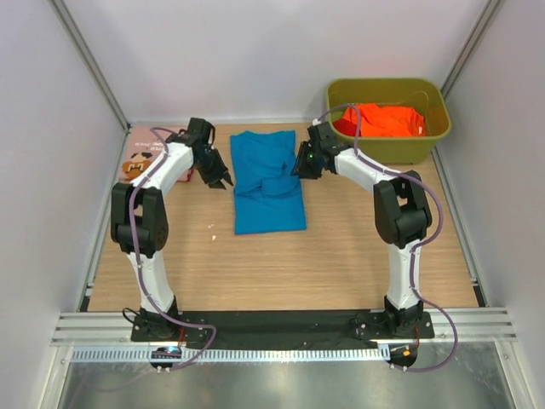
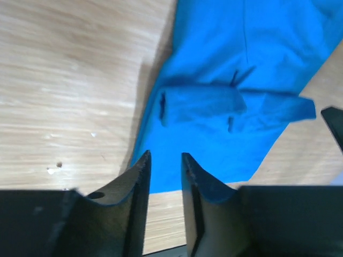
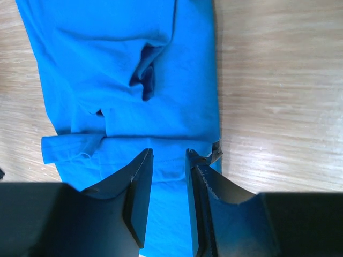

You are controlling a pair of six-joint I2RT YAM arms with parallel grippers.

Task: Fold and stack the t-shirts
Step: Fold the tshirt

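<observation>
Flanking blue t-shirt (image 1: 267, 181), sleeves folded in, mid-table: left gripper (image 1: 223, 181), right gripper (image 1: 300, 166) at its side edges, jaws slightly apart, nothing clamped. Likely poised for symmetric fold. Orange t-shirt (image 1: 385, 121) waits in bin (image 1: 436, 136), far right.

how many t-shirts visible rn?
3: blue t-shirt lying mid-table; pink t-shirt far left, partly behind the left arm; orange t-shirt in the green bin. More may lie hidden beneath it.
</observation>
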